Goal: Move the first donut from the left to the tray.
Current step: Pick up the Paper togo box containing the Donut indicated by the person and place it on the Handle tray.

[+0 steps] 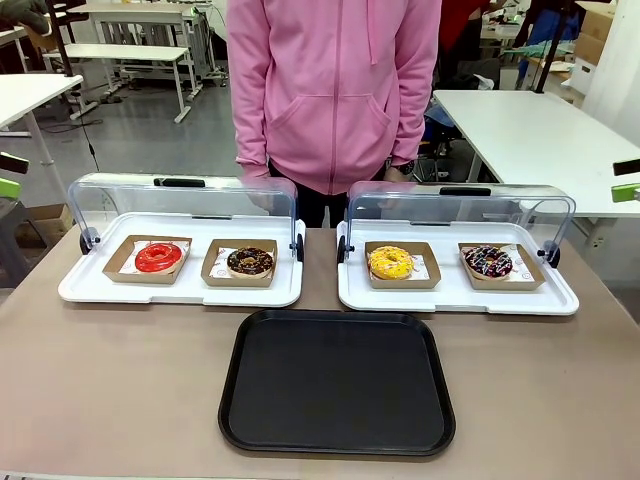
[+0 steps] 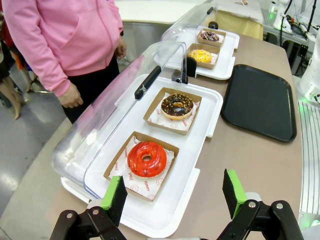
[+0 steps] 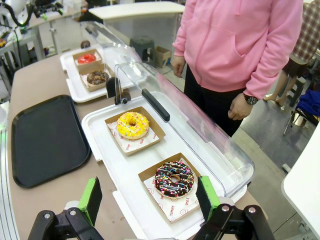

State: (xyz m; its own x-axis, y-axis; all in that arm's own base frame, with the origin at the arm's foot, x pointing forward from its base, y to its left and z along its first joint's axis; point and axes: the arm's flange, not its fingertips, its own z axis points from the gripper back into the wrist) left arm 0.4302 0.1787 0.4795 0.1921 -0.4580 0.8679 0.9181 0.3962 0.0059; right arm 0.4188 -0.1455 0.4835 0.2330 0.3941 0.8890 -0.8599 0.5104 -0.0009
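Front view: the red-glazed donut (image 1: 159, 257) sits in a brown cardboard holder at the far left of the left display tray (image 1: 90, 288). The clear lid (image 1: 180, 205) stands raised, presumably for access. The black tray (image 1: 337, 385) lies bare in front, a ready destination. Left wrist view: the left gripper (image 2: 174, 192) hangs over the display tray's near edge with its jaws spread wide and empty. The donut lies just beyond it, a glossy, intact ring on printed white paper. Right wrist view: the right gripper (image 3: 149, 192), likewise spread and empty, faces the sprinkled chocolate donut (image 3: 173, 178), well apart from the red one.
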